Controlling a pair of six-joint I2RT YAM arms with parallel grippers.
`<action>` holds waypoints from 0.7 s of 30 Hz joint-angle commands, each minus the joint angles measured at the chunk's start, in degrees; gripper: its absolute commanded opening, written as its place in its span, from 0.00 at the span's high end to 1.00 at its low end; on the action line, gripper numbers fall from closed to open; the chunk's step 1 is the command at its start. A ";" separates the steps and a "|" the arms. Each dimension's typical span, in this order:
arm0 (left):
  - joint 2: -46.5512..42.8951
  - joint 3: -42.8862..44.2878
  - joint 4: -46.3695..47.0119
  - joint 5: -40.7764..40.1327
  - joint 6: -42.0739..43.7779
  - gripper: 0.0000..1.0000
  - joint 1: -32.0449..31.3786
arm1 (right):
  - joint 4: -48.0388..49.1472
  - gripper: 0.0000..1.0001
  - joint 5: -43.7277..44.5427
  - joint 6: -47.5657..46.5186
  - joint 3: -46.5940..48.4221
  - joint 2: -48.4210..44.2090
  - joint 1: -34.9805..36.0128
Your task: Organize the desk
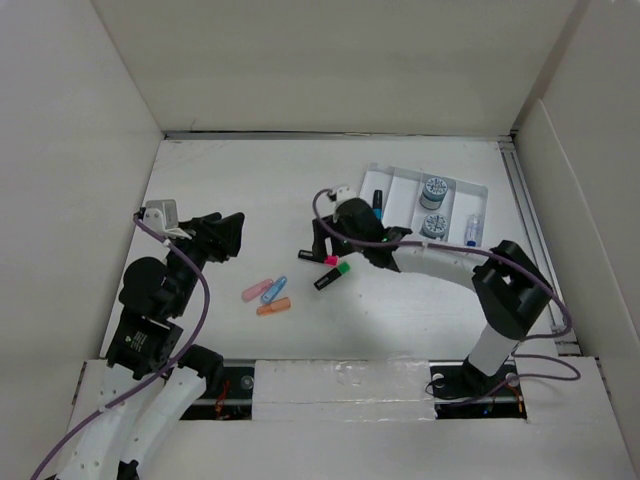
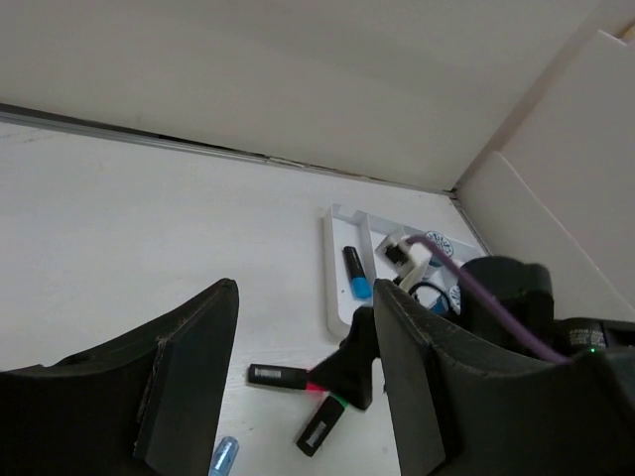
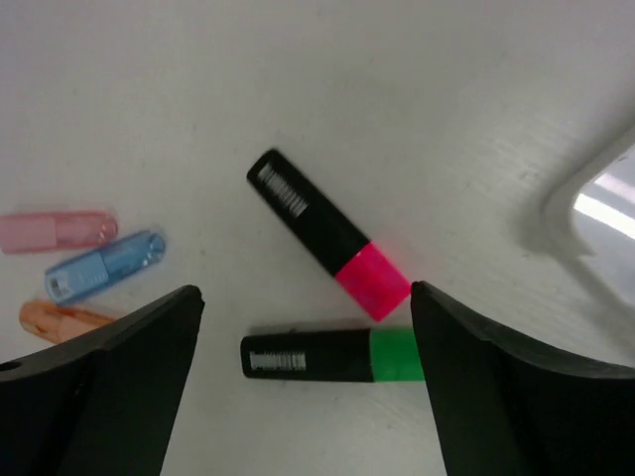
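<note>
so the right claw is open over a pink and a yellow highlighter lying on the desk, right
Not quite: the second one is green, not yellow. The right wrist view shows the right claw open over the pink highlighter and the green highlighter, both lying on the desk.

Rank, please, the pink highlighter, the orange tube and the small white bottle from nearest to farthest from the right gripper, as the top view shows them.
1. pink highlighter, right at the right gripper, on its near side.
2. orange tube, on the desk, left of it and nearer the bases.
3. small white bottle, in the tray, rightmost compartment, far right.
</note>
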 commanded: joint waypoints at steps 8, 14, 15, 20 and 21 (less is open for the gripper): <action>0.40 0.78 2.54 0.92 0.65 0.48 0.88 | -3.06 0.06 5.37 -7.15 2.77 4.61 3.30; 0.31 0.96 2.45 0.83 0.82 0.48 0.88 | -6.14 0.09 6.26 -9.70 7.96 10.40 4.44; 0.30 0.96 2.54 0.74 0.91 0.48 0.88 | -6.49 0.10 6.26 -9.96 8.40 10.85 5.05; 0.31 0.96 2.37 0.91 0.91 0.48 0.88 | -8.34 0.25 6.08 -10.14 9.90 13.75 5.06; 0.30 0.96 2.54 0.83 0.91 0.48 0.88 | -8.60 0.35 7.47 -9.44 10.16 14.28 5.06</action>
